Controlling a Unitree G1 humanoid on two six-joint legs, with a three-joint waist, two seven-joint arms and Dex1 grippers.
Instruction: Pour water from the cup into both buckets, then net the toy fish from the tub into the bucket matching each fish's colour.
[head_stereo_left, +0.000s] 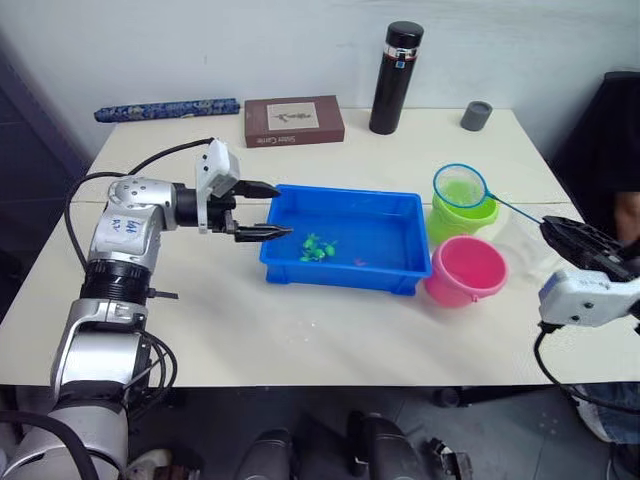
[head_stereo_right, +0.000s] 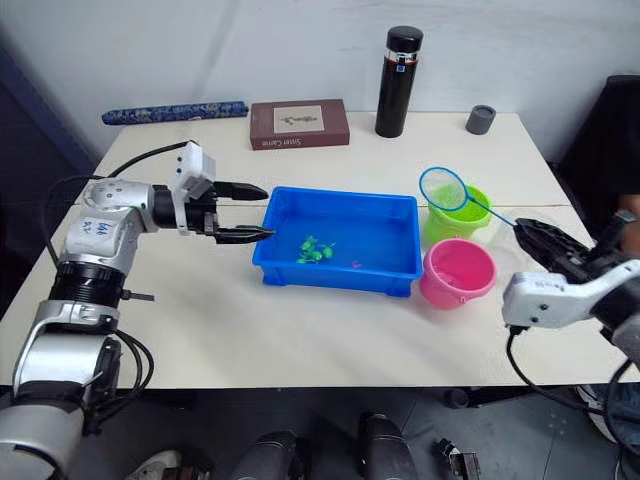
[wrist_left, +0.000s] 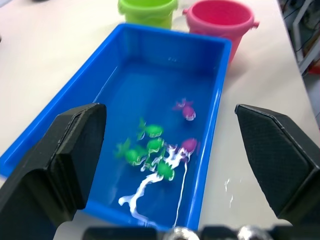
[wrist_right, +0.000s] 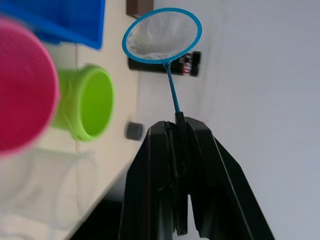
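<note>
The right gripper (head_stereo_right: 535, 235) is clamped on the thin handle of the net (head_stereo_left: 460, 186), holding its blue hoop in the air over the green bucket (head_stereo_left: 463, 218), while the left gripper (head_stereo_left: 262, 210) hovers with its fingers spread wide at the near end of the blue tub (head_stereo_left: 345, 268), gripping nothing. The work looks to be in the netting stage: the clear cup (wrist_right: 40, 192) stands on the table beside the pink bucket (head_stereo_left: 466, 270), and green fish (wrist_left: 150, 150) and pink fish (wrist_left: 186, 108) lie in a loose cluster in shallow water (I cannot tell whether the net carries one just now). Next the hoop probably has to swing across to the tub, dip under a single fish and lift it level. The tub is smooth, glossy plastic with a raised rim; both buckets are round and taper downward; the net's mesh is fine and pale.
</note>
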